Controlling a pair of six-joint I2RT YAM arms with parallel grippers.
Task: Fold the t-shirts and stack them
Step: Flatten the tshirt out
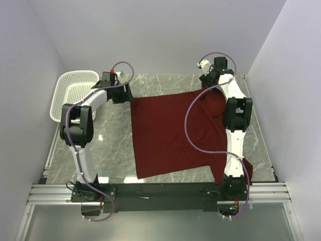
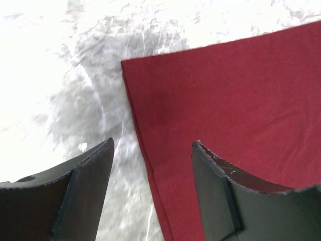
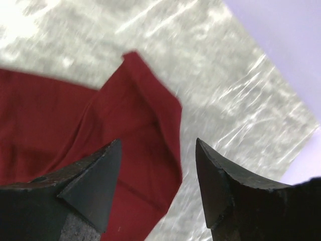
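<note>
your left gripper (image 2: 153, 142) and right gripper (image 3: 158, 141) both stand open and empty; pinch the plain maroon cloth t-shirt (image 1: 165, 135) at its upper left and upper right corners, evenly.

Left arm (image 1: 77, 125), black-and-white jointed: base at near edge, elbow bent out to the left, forearm reaching forward and inward. Left gripper (image 2: 153, 145), two dark wedge-shaped fingers: pointed down, jaws standing apart, gripping nothing. Right arm (image 1: 235, 115), same build: stretched almost straight toward the far right. Right gripper (image 3: 158, 143), dark fingers: angled downward, jaws spread, gripping nothing.
</note>
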